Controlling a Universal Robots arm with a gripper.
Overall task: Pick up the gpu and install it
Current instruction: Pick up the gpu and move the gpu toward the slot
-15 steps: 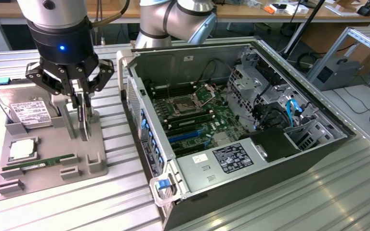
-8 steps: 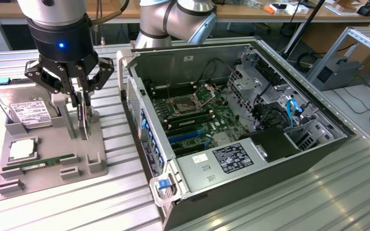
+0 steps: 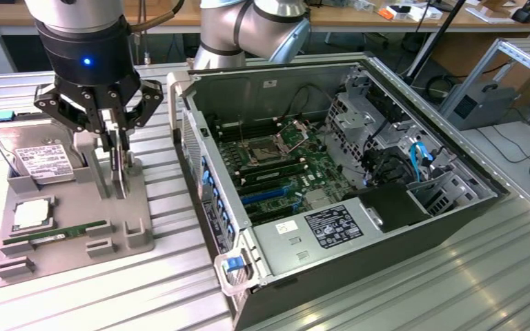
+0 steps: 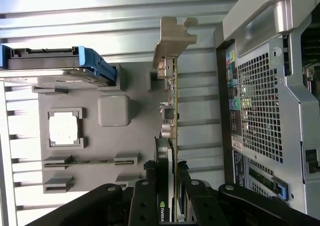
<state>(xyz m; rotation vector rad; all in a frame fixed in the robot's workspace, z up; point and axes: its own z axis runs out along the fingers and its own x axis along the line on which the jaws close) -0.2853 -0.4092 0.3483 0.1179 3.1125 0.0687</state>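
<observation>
gpu [image 3: 118, 174]: stands on edge in a slot of the grey holder tray [image 3: 67, 261], left-centre of the exterior view; appears seated, not yet lifted; metal bracket at the end far from the wrist camera

gripper [image 4: 167, 171]: clenched on the gpu from above; one of the fingers [image 4: 189, 186] on each face of the card, dark cooler side and tan board side; no gap to be seen at the pads

step, as judged: grasp made; install not begun

risk 1: the grip sits towards one end of the card's upper edge; the free bracket end could sag or pivot in the pads on lifting

risk 2: the card could bind against the slot posts if drawn out off-vertical; the tray may come up with it

risk 3: thin board, narrow pads; it could slip or twist

neighbours: hard drive [image 3: 35, 155] in its blue-edged carrier, just beside the gpu, upper left of the exterior view; processor [image 3: 33, 215] lies flat and memory stick [image 3: 63, 234] stands on edge in the tray, lower left, apart from the gripper

computer case [image 3: 237, 89]: open, centre to right of the exterior view, near the tray; motherboard [image 3: 283, 155] bare inside

in the way: the case's rear wall stands between tray and motherboard; blue cables [image 3: 419, 158] hang at the drive cage, right of the board
</observation>
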